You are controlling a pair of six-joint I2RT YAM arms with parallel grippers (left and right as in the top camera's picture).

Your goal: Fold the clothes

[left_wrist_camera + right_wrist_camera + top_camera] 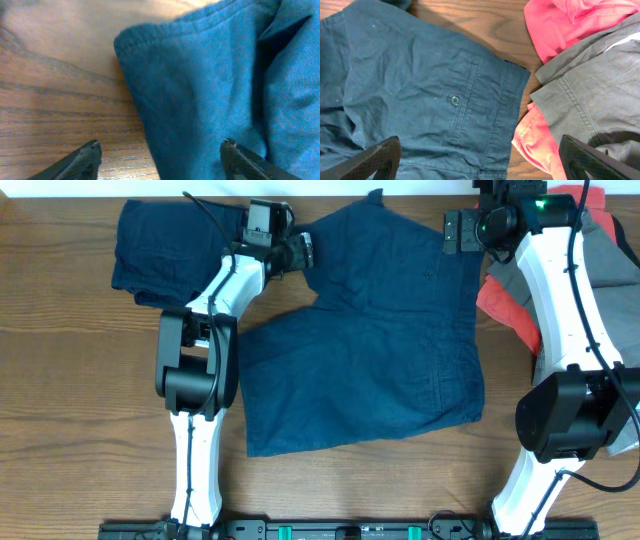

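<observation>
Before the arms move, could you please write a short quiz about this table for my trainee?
1. True or false: the left claw is shut on the navy shorts.
2. Which garments lie beside the shorts on the right arm's side? A) a coral-red garment and a grey garment; B) yellow and white ones; C) only navy ones.
3. Fill in: in the right wrist view, the shorts' pocket closes with a ____.
Key: 1 false, its fingers stand wide apart; 2 A; 3 button.

Overhead looks straight down; both wrist views look closely onto the shorts (380, 350).
</observation>
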